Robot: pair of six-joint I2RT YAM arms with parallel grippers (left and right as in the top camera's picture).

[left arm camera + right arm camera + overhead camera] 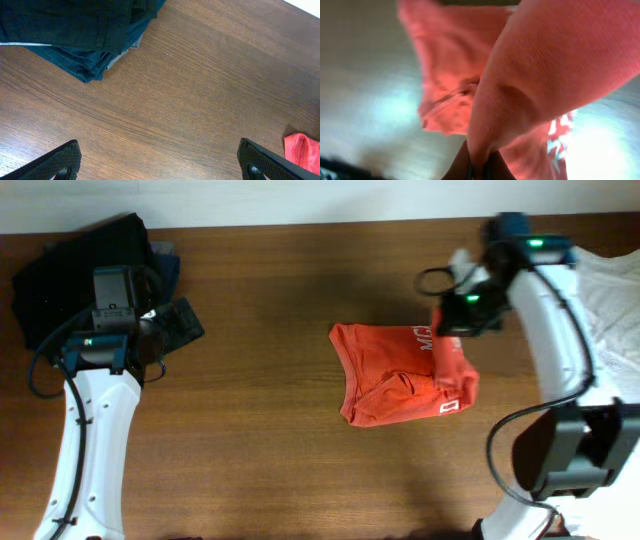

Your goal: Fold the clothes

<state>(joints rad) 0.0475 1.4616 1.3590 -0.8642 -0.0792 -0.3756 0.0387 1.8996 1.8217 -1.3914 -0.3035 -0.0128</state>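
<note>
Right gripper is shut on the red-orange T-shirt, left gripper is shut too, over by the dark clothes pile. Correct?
No: the left gripper is open, jaws wide apart and empty, as the left wrist view shows. The rest stands: the right gripper is shut on the red-orange T-shirt, and the left is by the dark clothes pile.

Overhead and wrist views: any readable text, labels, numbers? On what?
No text reads whole.
T-shirt, large white lettering by the right claw: cut off by a fold, unreadable.
T-shirt, small white mark near its lower right corner: too small.
Right wrist view, white print: blurred.
</note>
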